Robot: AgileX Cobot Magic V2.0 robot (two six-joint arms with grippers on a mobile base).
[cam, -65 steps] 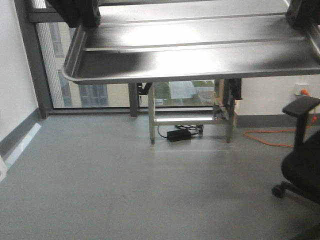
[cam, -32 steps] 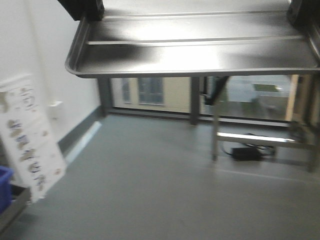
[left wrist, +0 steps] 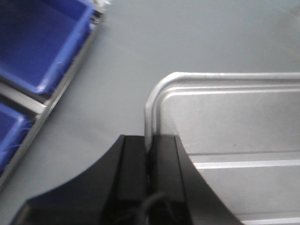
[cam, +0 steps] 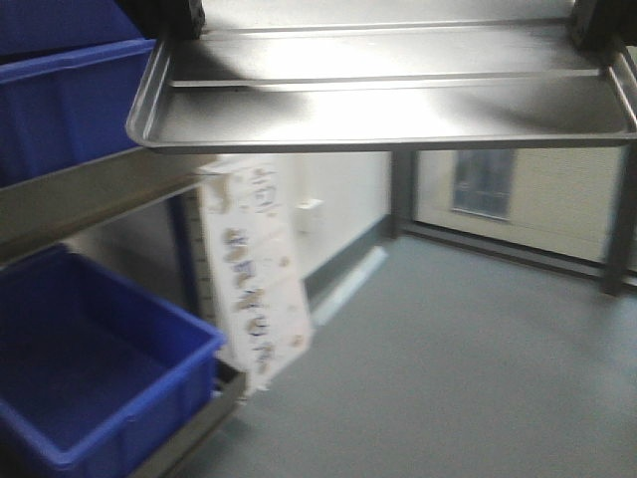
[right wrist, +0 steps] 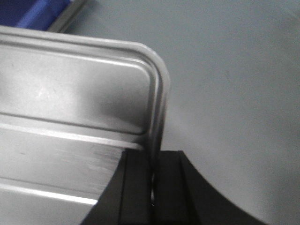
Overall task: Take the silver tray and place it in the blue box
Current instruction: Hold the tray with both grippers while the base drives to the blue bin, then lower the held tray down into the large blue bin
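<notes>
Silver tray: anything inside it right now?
The silver tray looks bare inside, with only its two ribs showing. The left gripper and right gripper clamp its end rims, covering small patches there.

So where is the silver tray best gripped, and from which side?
Take the silver tray by the rolled rim of its two short ends, one gripper from each end. It is wide, shallow and thin-walled, so the rim slips between the jaws; the left gripper and right gripper pinch it that way and it sits level.

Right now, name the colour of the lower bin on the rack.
The lower bin is bright blue; the front view shows it best.
</notes>
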